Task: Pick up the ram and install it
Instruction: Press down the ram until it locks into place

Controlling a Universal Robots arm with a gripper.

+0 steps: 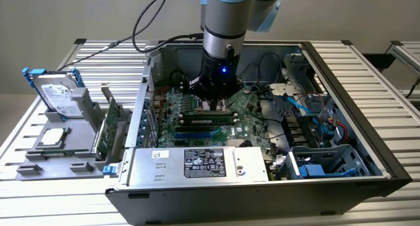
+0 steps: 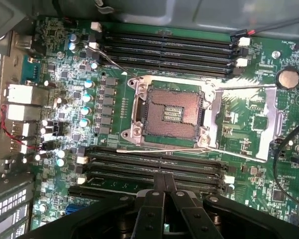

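Note:
The ram point(image 1: 208, 120), a narrow green stick with dark chips, stands on edge in a black slot on the motherboard point(image 1: 246, 113) inside the open computer case. My gripper point(image 1: 213, 106) hangs straight down just behind it, low over the board. In the wrist view the gripper point(image 2: 164, 179) is shut, its two black fingers point(image 2: 152, 204) pressed together with nothing visible between them. Their tips sit over the bank of long memory slots point(image 2: 154, 162) beside the open CPU socket point(image 2: 172, 112). Whether the fingers touch the ram I cannot tell.
The case walls point(image 1: 347, 103) enclose the board, with the power supply point(image 1: 196, 162) at the front and a blue drive cage point(image 1: 328, 162) on the exterior view's right. Cables point(image 1: 276, 90) cross the board. Outside, a holder carries a hard drive point(image 1: 59, 95), an expansion card point(image 1: 108, 127) and a CPU point(image 1: 52, 137).

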